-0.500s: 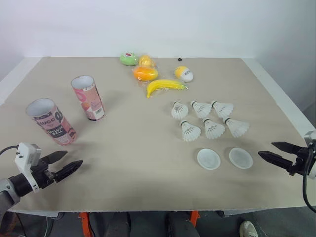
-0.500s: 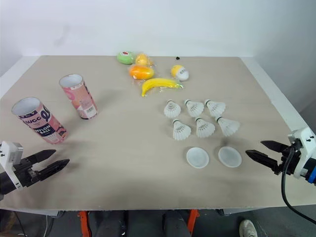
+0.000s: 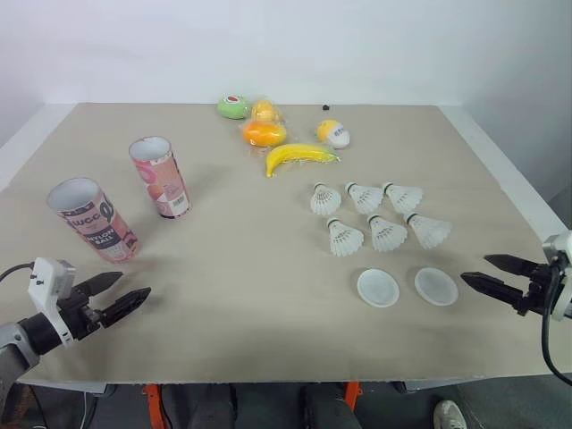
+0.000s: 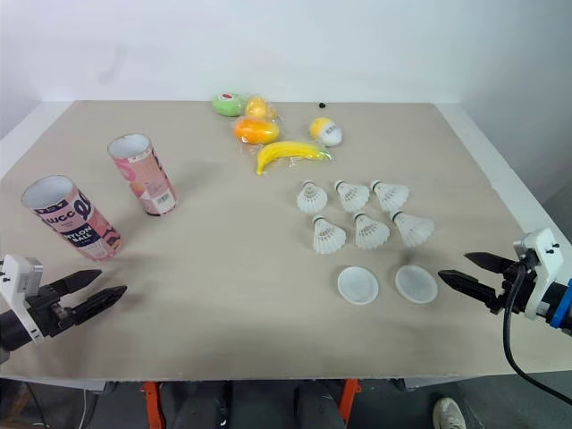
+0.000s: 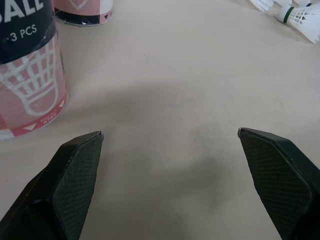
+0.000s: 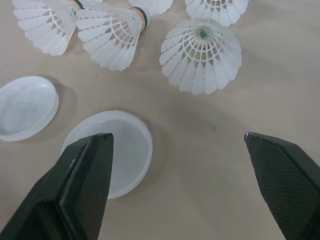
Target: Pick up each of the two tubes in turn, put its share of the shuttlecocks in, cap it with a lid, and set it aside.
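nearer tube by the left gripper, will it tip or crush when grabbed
The nearer tube stands upright, tall for its base, so a push near the rim would probably tip it. Its top is open and uncapped, so the wall there may flex under the fingers. With six shuttlecocks on the table, it is likely empty and light.

Two tubes stand upright on the table (image 3: 268,304) at the left of the frame, the far tube (image 3: 159,176) up and to the right of the near tube (image 3: 89,219). Right of centre lie six shuttlecocks (image 3: 387,235) in two rows of three. Two lids (image 3: 378,288) sit side by side just below them. At upper centre a banana (image 3: 299,156) lies below a cluster of what seem to be other fruits (image 3: 255,121).
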### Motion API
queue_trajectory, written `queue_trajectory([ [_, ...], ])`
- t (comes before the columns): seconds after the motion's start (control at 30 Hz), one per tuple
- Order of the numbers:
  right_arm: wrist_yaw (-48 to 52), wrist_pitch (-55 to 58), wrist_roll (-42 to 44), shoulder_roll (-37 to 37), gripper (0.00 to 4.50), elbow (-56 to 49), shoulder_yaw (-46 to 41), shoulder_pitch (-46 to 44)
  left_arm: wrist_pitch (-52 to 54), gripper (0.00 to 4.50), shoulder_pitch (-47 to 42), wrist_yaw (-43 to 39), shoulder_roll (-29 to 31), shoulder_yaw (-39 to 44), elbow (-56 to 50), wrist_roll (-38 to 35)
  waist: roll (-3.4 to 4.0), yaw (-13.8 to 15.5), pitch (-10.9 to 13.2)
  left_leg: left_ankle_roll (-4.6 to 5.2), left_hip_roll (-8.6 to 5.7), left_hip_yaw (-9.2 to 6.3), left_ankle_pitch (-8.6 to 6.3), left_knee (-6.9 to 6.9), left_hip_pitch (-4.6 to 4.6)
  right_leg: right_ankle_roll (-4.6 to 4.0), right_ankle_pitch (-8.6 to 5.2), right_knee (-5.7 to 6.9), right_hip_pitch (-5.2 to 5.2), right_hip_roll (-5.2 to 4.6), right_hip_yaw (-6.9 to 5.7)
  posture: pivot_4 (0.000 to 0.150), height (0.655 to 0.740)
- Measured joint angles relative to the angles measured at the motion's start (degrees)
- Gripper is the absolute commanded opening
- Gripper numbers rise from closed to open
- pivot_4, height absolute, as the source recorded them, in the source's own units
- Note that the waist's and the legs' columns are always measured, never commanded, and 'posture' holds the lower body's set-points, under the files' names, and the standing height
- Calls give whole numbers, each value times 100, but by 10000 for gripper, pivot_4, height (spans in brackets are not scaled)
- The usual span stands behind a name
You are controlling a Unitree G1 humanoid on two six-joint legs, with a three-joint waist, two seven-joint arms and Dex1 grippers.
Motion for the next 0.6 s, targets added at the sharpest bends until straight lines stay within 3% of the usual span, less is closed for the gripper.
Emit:
queue_trajectory([
  [0.37,37,61,51,26,44716,-63,172,-169,51,45000,122,134,-391,-209,-176,-67,0,0,0,0,0,3,0,1,0,0,0,1,0,1,3,1500,6917],
  [0.5,29,383,412,213,44716,-760,206,-346,484,45000,75,118,-392,-219,-171,-487,1,-13,-1,0,4,2,0,2,3,-1,1,4,1,5,3,1500,6917],
  [0.6,6,742,786,531,44716,-1609,549,-544,789,45000,-59,75,-693,3,-30,-1219,1,-25,-1,0,9,0,0,1,4,-1,1,5,1,10,3,1500,6917],
])
